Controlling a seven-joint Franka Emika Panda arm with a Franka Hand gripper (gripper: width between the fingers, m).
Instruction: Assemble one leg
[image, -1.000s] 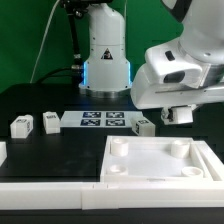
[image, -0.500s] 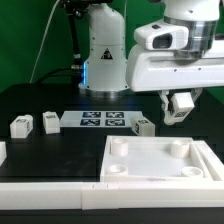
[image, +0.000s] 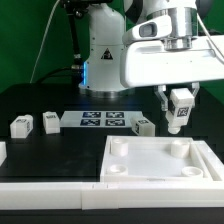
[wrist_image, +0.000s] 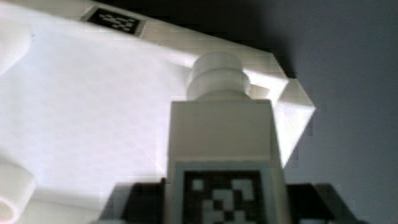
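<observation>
My gripper (image: 179, 108) is shut on a leg (image: 180, 107), a small white post with a black-and-white tag, held above the far right corner of the large white tray (image: 160, 175). In the wrist view the leg (wrist_image: 226, 140) stands out from between the dark fingers (wrist_image: 135, 205), its round peg end pointing at the tray's corner (wrist_image: 267, 85). Three more legs lie on the black table: one (image: 21, 126) and another (image: 49, 122) at the exterior view's left, and one (image: 144, 125) beside the marker board.
The marker board (image: 100, 120) lies flat behind the tray. The robot base (image: 103, 50) stands at the back. A white rail (image: 50, 190) runs along the table's front edge. The tray has round corner sockets (image: 118, 148).
The arm has risen and turned, so the gripper now hangs upright with the leg held vertically above the tray's far right corner.
</observation>
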